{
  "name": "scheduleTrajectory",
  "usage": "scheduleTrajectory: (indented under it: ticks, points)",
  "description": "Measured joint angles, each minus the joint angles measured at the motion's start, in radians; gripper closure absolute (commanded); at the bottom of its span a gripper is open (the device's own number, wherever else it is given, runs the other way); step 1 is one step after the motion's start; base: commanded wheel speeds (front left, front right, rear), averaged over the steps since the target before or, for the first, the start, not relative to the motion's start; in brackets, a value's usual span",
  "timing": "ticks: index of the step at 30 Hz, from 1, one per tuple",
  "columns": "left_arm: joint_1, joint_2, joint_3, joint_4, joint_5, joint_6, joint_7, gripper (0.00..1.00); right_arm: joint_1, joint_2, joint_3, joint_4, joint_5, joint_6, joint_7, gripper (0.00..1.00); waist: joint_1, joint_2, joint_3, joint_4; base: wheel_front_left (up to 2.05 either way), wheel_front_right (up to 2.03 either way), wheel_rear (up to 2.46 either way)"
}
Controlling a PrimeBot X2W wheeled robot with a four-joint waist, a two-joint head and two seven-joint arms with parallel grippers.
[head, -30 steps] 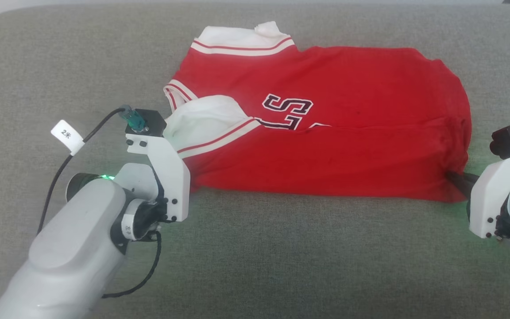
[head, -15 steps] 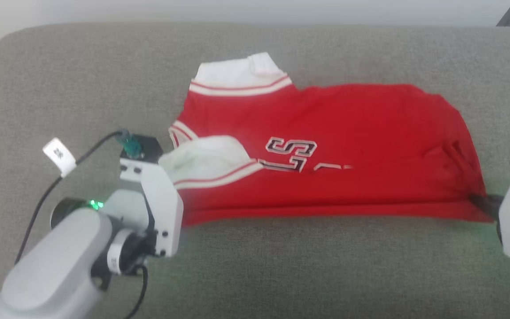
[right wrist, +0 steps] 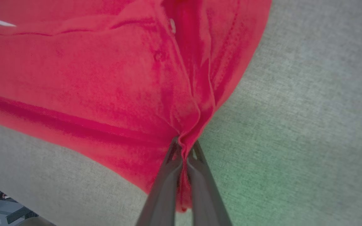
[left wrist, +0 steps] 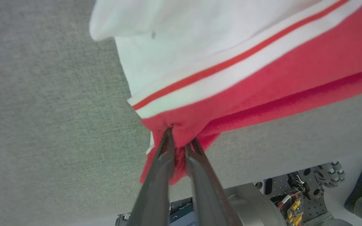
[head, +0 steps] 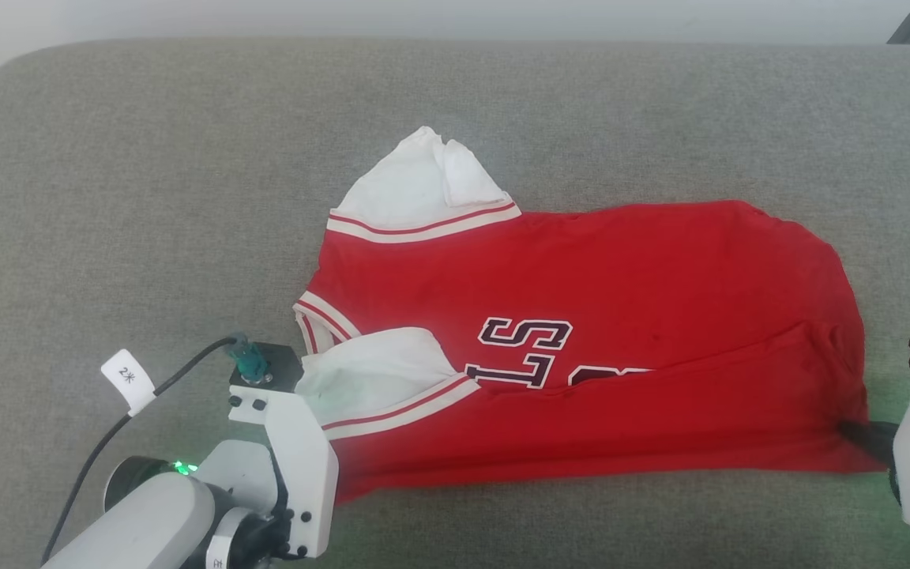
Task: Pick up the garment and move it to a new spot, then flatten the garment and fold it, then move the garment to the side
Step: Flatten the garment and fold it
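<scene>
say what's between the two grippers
The garment, its red near edge pinched at each end by the left gripper and right gripper; seen in the head view.

Before us the shirt (head: 621, 316) lies spread on the cushion (head: 147, 197), its length running left to right, with the collar end to our left and the hem end to our right. One sleeve (head: 423, 190) sticks out at the far left corner; the other sleeve (head: 368, 383) lies folded over the body at the near left. Our left gripper (left wrist: 181, 141) pinches the near left corner and our right gripper (right wrist: 184, 147) the near right corner, with the shirt between them.
</scene>
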Motion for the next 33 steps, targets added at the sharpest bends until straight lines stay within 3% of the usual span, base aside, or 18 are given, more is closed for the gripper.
scheduleTrajectory:
  ticks: [2,3,4,5,6,14,19,25,33]
  points:
    - [0.000,-0.010,0.002,0.030,-0.004,-0.008,-0.012,0.53,-0.003,0.015,0.000,0.016,-0.018,0.000,-0.010,0.95,0.0000,0.0000,0.002,-0.002,0.00,0.00,0.00]
    - [0.000,-0.015,0.002,0.046,-0.006,-0.013,-0.018,0.05,-0.007,0.026,0.001,0.026,-0.019,0.000,-0.012,0.75,0.0000,0.0000,0.002,-0.003,0.00,0.00,0.00]
    - [0.000,-0.020,0.005,0.058,-0.009,-0.017,-0.025,0.00,-0.012,0.033,0.004,0.034,-0.022,0.000,-0.016,0.63,0.0000,0.0000,0.001,-0.005,0.00,0.00,0.00]
    - [0.000,-0.024,0.007,0.068,-0.011,-0.018,-0.030,0.00,-0.016,0.036,0.009,0.039,-0.027,0.000,-0.016,0.36,0.0000,0.0000,0.000,-0.007,0.00,0.00,0.00]
    - [-0.001,-0.024,0.009,0.074,-0.011,-0.018,-0.031,0.00,-0.019,0.039,0.013,0.040,-0.031,0.000,-0.020,0.00,0.0000,0.0000,-0.001,-0.009,0.00,0.00,0.00]
    - [-0.036,0.043,0.035,-0.016,-0.004,0.002,0.014,0.00,-0.020,0.046,-0.002,0.023,-0.025,0.000,-0.054,0.00,0.0000,0.0000,-0.021,-0.027,0.00,0.00,0.00]
    - [-0.122,0.095,0.057,-0.091,0.033,-0.002,0.041,0.00,-0.037,0.057,-0.047,-0.027,-0.037,-0.001,-0.136,0.00,0.0000,0.0000,-0.027,-0.049,0.00,0.00,0.00]
    - [-0.264,0.095,0.081,-0.054,0.054,-0.070,0.026,0.00,-0.106,0.114,-0.090,-0.075,-0.107,-0.001,-0.348,0.00,0.0000,0.0000,-0.016,-0.095,0.00,0.00,0.00]
    - [-0.453,0.060,0.095,0.153,0.086,-0.167,-0.016,0.00,-0.221,0.200,-0.082,-0.064,-0.226,-0.001,-0.660,0.00,0.0000,0.0000,0.027,-0.186,0.00,0.00,0.00]
